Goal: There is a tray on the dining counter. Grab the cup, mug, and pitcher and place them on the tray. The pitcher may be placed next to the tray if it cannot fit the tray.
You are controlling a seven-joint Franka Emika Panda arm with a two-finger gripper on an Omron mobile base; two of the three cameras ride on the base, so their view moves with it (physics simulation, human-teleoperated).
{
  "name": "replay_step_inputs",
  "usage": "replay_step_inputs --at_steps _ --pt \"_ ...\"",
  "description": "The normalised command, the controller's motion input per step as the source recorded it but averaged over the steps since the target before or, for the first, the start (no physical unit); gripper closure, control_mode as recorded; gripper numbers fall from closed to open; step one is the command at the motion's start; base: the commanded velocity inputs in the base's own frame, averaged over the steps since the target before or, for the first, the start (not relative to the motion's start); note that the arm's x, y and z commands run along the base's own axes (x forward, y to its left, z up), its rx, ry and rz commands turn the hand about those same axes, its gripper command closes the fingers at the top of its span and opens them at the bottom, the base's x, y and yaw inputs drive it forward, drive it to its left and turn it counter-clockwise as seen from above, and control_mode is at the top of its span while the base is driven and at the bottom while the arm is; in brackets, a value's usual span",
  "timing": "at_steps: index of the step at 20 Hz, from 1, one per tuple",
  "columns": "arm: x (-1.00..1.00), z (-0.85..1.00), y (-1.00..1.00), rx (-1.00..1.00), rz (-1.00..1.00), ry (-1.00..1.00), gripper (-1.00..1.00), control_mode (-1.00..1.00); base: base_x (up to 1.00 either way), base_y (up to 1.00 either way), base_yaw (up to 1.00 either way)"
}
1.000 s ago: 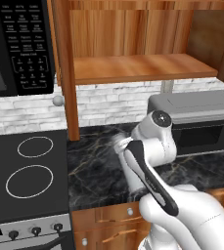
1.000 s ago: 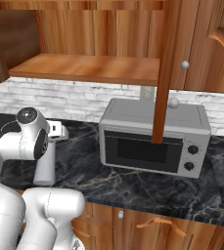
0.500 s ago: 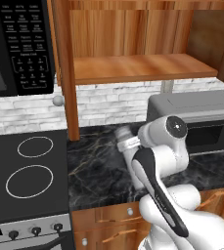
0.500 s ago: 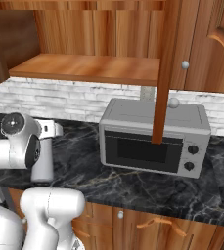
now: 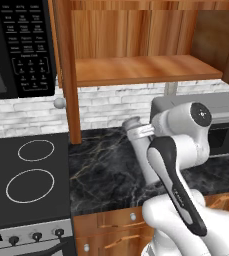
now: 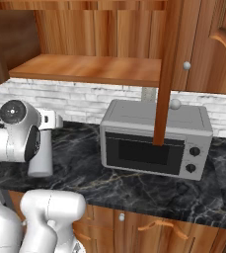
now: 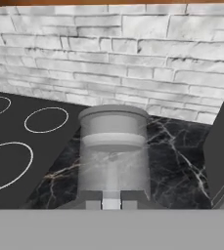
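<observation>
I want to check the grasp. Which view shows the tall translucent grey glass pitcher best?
The hand view: the pitcher fills its centre, lid and body clear. Both base views show only parts beside the arm.

The black marble counter (image 6: 149,190) carries a toaster oven (image 6: 156,140) (silver, right).

I see the pitcher (image 7: 113,154) right in front of me, held by its handle in my gripper. The stove (image 7: 20,146) is left, a white brick wall (image 7: 118,58) behind.
</observation>
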Motion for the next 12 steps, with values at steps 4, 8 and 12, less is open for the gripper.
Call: replay_step_inputs --at_steps 4,8,12 --pt "-0.3 0.5 0.0 0.0 0.0 0.0 1.0 -1.0 0.0 0.0 0.0" --pt "-0.29 0.5 0.0 0.0 0.0 0.0 1.0 -1.0 0.0 0.0 0.0" --pt "-0.27 0.44 -0.02 0.0 0.0 0.0 1.0 -1.0 0.0 0.0 0.0"
